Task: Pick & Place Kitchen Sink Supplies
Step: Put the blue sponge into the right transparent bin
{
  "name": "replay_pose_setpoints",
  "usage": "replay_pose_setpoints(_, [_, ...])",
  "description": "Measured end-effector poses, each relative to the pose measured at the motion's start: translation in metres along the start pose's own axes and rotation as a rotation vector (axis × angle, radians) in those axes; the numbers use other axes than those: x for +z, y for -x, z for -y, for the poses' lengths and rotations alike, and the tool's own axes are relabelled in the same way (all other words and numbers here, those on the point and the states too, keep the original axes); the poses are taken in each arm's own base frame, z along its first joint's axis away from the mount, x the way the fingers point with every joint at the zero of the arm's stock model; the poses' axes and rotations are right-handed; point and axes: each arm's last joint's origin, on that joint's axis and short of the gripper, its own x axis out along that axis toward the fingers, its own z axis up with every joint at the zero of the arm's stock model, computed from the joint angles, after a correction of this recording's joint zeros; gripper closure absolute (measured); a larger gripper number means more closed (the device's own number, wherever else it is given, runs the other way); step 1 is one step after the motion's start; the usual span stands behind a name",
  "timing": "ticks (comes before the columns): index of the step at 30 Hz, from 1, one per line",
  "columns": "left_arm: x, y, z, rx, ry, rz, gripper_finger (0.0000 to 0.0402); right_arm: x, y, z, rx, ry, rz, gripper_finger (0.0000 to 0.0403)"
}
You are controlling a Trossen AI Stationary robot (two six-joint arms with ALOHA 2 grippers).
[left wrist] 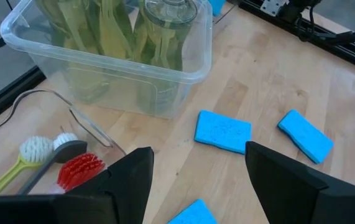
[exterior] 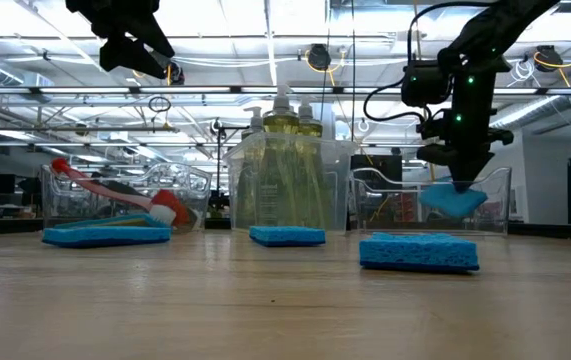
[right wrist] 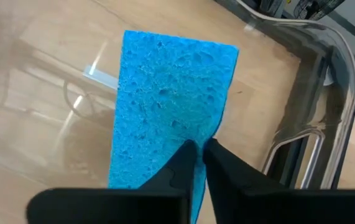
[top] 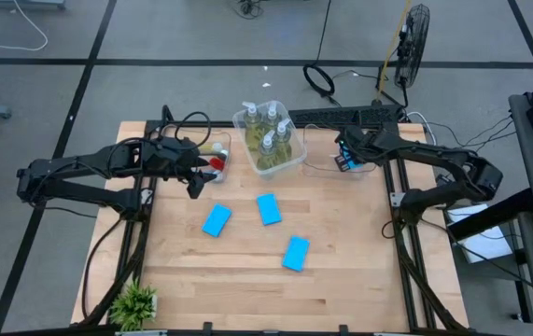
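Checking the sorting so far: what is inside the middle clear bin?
The middle bin holds pump bottles of yellowish soap, standing upright; four pump tops show from above. No sponge or brush shows in it, though the bottles cover most of its floor.

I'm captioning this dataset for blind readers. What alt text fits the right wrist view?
The right gripper pinches the edge of a bright-blue sponge, holding it above the floor of a clear plastic bin. The bin's curved wall runs along one side, with the wooden table showing through its clear bottom.
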Motion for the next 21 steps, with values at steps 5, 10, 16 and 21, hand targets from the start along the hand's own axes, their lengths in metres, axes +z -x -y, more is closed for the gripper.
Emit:
replay_pose_setpoints(5, [0.000,0.000,0.000,0.000,0.000,0.000,0.0144,0.000,0.000,0.000,0.000,0.001,0.000,0.0338])
replay_pose_setpoints(10, [0.000,0.000,0.000,0.000,0.000,0.000,0.0144,0.000,0.000,0.000,0.000,0.002,0.000,0.0304])
replay_pose_setpoints(16, [0.000,0.000,0.000,0.000,0.000,0.000,0.0144,0.001,0.011,0.001,0.134,-0.020,0.020,0.0285])
replay_pose_setpoints(21, [0.000,0.000,0.000,0.000,0.000,0.000,0.0144,0.004,0.032,0.004,0.370,-0.055,0.097,0.0289])
